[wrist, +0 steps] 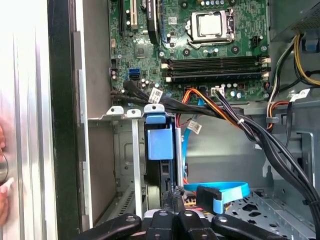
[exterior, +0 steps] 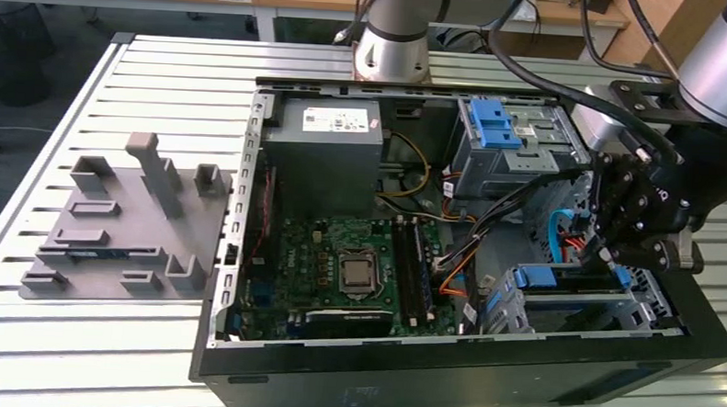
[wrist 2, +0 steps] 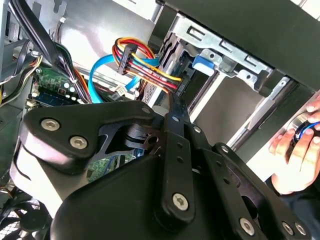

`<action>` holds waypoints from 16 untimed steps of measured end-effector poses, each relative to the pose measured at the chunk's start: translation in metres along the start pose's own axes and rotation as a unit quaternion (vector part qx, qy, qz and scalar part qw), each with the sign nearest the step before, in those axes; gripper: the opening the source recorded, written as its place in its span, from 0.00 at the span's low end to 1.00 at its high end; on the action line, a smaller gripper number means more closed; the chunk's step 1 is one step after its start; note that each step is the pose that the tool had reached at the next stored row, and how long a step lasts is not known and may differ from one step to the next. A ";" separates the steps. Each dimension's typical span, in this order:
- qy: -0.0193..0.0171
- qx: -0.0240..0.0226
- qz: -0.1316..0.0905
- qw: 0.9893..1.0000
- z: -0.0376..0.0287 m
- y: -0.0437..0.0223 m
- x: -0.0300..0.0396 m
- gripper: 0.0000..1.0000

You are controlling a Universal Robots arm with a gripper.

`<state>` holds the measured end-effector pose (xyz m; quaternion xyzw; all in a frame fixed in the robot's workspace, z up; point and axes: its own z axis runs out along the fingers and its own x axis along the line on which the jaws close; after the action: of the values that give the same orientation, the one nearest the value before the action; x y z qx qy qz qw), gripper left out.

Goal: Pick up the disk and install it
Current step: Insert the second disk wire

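Hanging over the open side of a black metal computer tower case, which lies flat on a slatted aluminium table, the robot's black gripper points down into the case's lower drive cage. Its two fingers look pressed together, with nothing visibly clamped between them.

Just beyond the tips is the disk, a grey hard drive with blue plastic carrier rails. It stands edge-on inside that silver cage, at the exterior view's right. Judging by this, it is already slotted in, with the closed tips placed to press on it rather than grip it.

A flat blue data cable loops loose beside the cage. Farther inside the case are a green motherboard and a grey power supply box.

Outside the case wall, a person's hand rests on the table.
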<state>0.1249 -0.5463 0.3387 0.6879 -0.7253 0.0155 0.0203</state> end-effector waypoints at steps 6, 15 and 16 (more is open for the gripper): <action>0.000 0.000 0.000 1.000 -0.0002 0.0010 0.0000 0.11; 0.000 0.000 0.000 1.000 -0.0161 0.0021 0.0009 0.11; 0.000 0.000 0.000 1.000 -0.0160 0.0033 0.0009 0.11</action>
<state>0.1216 -0.5462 0.3547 0.6879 -0.7254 0.0154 0.0201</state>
